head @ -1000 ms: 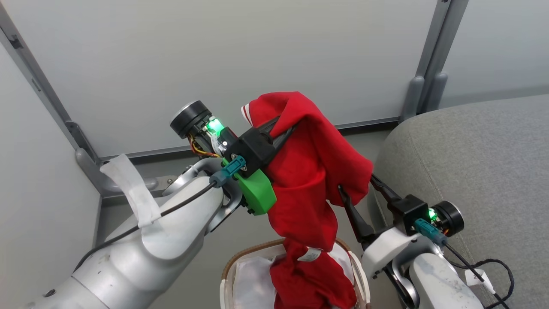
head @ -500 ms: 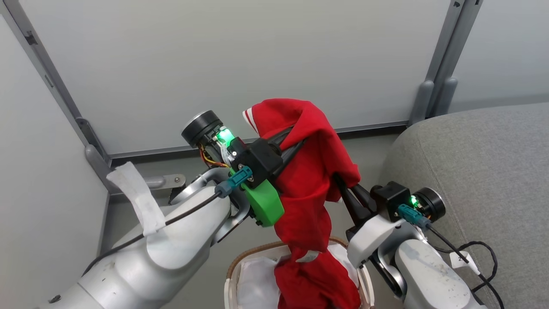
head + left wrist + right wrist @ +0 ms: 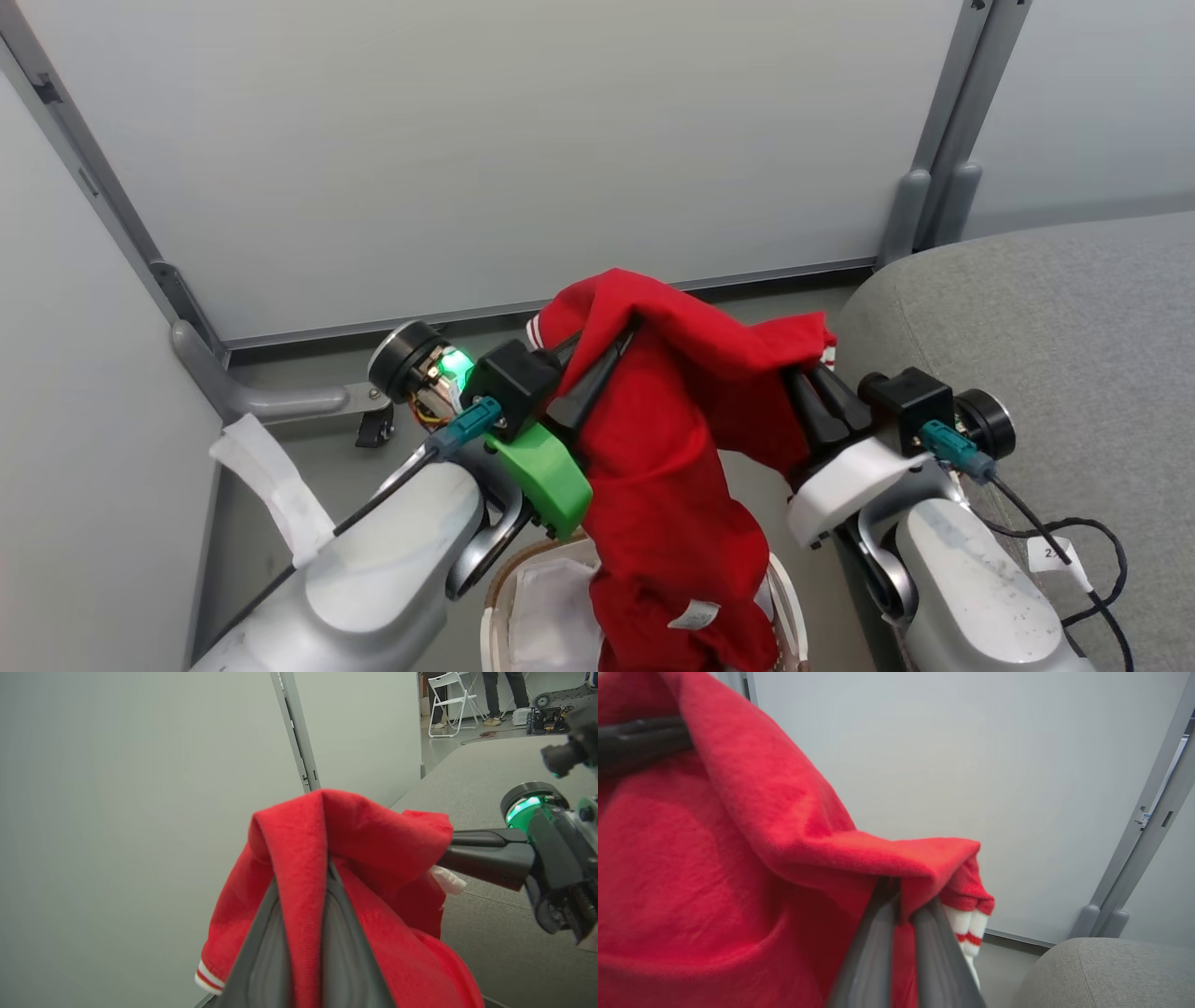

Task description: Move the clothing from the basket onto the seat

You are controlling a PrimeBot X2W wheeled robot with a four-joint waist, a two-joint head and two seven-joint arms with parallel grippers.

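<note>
Panels of pale grey partition [image 3: 513, 140] fill the background, joined by darker grey posts. At our right we see the seat [image 3: 1055, 355], a wide grey cushion with a rounded corner. Its near edge lies just beside our right arm.

Between our two arms hangs the clothing [image 3: 672, 439], a bright red bundle raised in the air to the left of the seat and not resting on it. The fabric is stretched in a ridge from one claw to the other. Its lower part drops straight down into the basket [image 3: 512, 571] at the bottom of the head view. A thin white liner [image 3: 551, 616] shows inside the basket, beside the red cloth.

Our left claw [image 3: 611, 350] is clenched on the upper fold of the clothing, and the cloth drapes over both fingers. Our right claw [image 3: 810, 387] is clenched on the opposite end of the fold, with fabric pinched between its nearly closed fingers.

A white and red striped cuff [image 3: 969, 933] dangles just past the right claw. A small white label [image 3: 694, 614] sits low on the hanging cloth.
</note>
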